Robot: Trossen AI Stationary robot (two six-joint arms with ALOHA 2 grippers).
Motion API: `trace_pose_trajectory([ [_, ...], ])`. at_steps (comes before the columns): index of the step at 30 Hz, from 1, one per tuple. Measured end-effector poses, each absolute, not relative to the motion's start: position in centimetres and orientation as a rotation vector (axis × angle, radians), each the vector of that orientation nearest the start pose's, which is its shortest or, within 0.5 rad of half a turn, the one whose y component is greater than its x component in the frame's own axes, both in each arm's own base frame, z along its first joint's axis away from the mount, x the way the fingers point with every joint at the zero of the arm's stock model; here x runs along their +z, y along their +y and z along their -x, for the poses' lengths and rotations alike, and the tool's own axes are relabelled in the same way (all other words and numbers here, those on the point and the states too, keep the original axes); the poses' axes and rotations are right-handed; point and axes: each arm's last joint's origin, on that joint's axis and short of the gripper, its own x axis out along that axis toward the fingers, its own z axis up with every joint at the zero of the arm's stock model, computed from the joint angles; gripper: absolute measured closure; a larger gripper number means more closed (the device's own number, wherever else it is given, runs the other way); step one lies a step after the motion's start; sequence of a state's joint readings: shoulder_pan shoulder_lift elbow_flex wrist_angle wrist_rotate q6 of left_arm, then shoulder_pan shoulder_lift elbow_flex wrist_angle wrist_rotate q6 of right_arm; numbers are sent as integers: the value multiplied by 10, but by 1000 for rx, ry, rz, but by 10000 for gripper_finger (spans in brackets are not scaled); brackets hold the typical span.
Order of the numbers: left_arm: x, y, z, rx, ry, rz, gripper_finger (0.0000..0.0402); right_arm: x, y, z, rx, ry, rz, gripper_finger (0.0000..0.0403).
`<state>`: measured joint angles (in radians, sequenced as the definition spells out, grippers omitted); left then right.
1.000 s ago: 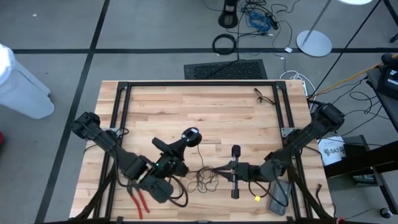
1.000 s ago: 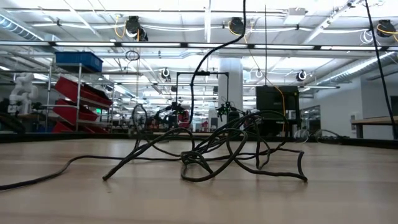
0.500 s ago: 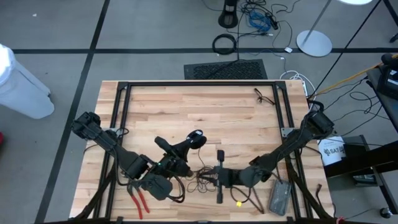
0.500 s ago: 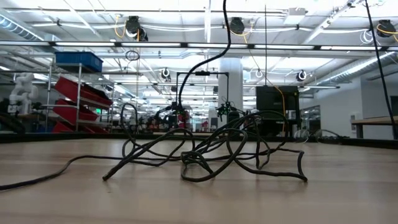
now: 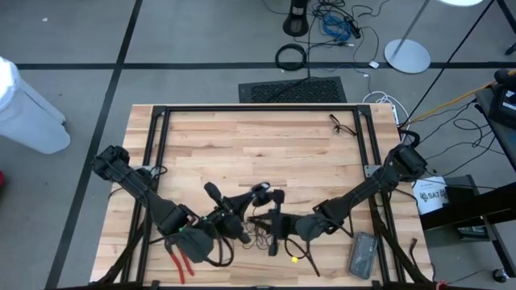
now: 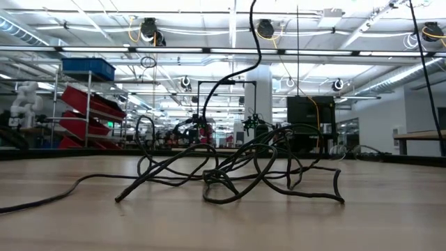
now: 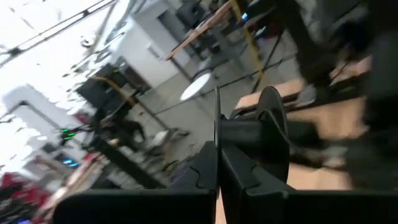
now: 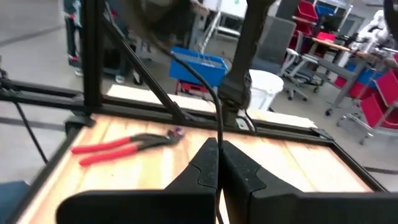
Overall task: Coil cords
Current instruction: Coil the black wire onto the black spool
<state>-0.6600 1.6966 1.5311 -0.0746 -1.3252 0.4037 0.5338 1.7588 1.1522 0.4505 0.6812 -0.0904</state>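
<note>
The thin black cord lies in a loose tangle on the wooden table near its front edge, and one strand rises out of the low view. Its small round puck hangs above the table at the tip of my left gripper, which is shut on the puck's rim. My right gripper reaches in from the table's right, just on the near side of the left one, and is shut on the cord. Both grippers stand above the tangle. My left gripper pinches the thin rim of the puck between its two fingertips. The fingers lie about level. The puck end is lifted clear of the table. My right gripper pinches a single strand of the cord between its fingertips, coming in nearly level from the table's right. From the fingers the strand runs up and away toward the left arm. The cord's tangle lies on the table below.
Red-handled pliers lie at the front left beside the left arm. A grey device lies at the front right; a small yellow piece is on the right arm's cable. A black frame runs along the table's far and side edges; a small black cord lies far right.
My right gripper has gone toward the table's left, drawing close to my left gripper with its strand. My left gripper has rolled and carried the puck a little toward the near and right edges. The rising strand has shifted sideways; the tangle on the table has stayed put.
</note>
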Motion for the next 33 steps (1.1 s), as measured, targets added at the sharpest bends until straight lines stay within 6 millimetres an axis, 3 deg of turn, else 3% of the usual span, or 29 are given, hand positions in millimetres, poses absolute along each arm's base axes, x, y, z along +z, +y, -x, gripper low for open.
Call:
trace_pose_trajectory([
  [7, 375, -220, -314, 475, 174, -498, 400, 254, 172, -354, -179, 180, 188, 403],
  [17, 377, -236, -300, 449, 185, -593, 400, 242, 169, -348, -286, 298, 285, 403],
  [25, 383, -243, -287, 420, 171, -600, 400, 259, 163, -331, -320, 345, 281, 403],
  [33, 379, -248, -281, 410, 224, -759, 400, 273, 156, -304, -329, 430, 211, 403],
])
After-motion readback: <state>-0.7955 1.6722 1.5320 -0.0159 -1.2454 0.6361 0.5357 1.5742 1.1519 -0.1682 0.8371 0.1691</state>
